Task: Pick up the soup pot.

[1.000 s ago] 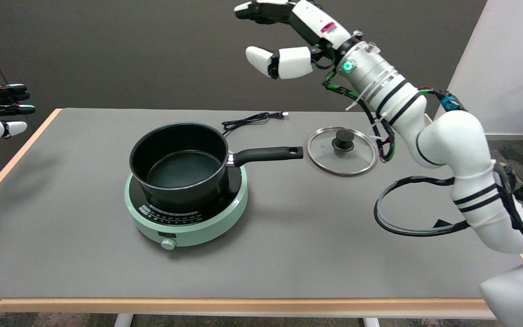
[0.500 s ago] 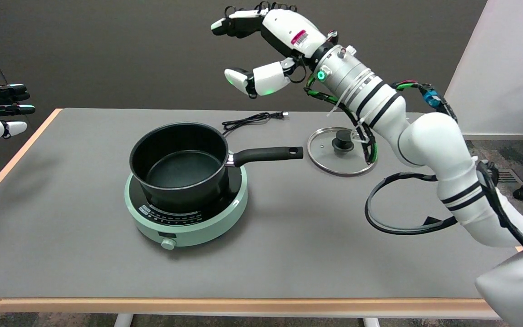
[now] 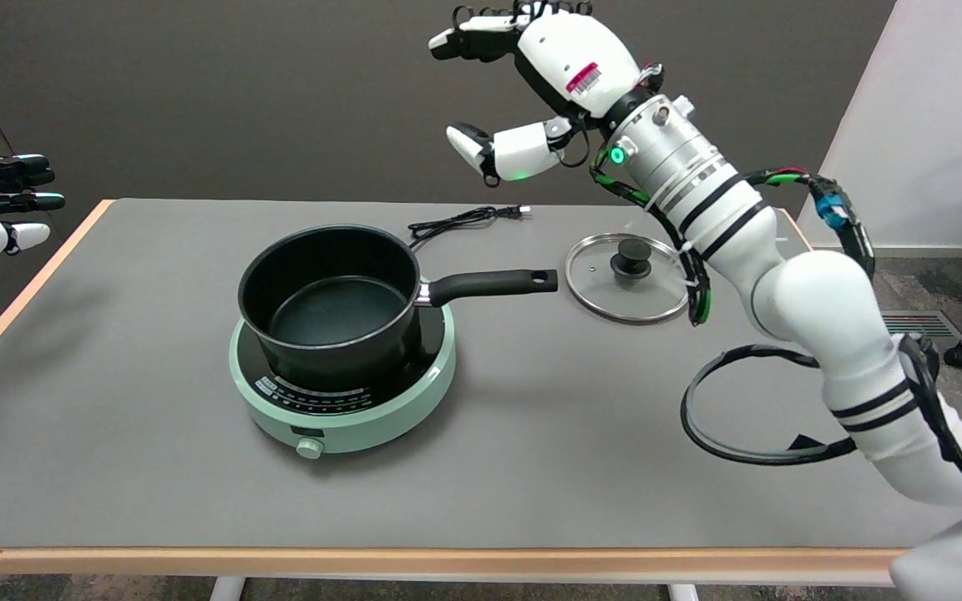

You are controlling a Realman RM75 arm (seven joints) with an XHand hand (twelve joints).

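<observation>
Right hand [image 3: 544, 79] shifted right since 0.5 s ago; fingers wide, empty, above soup pot [image 3: 331, 305].

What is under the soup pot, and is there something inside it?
The soup pot stands on a green induction cooker. Inside, only its bare dark bottom shows. The pot covers most of the cooker's black top, so that part stays unseen.

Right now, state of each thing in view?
soup pot: upright on the cooker, empty, lid off
lid: flat on the table, knob up
induction cooker: on the table, cord unplugged
right hand: in the air, fingers apart, holding nothing
</observation>
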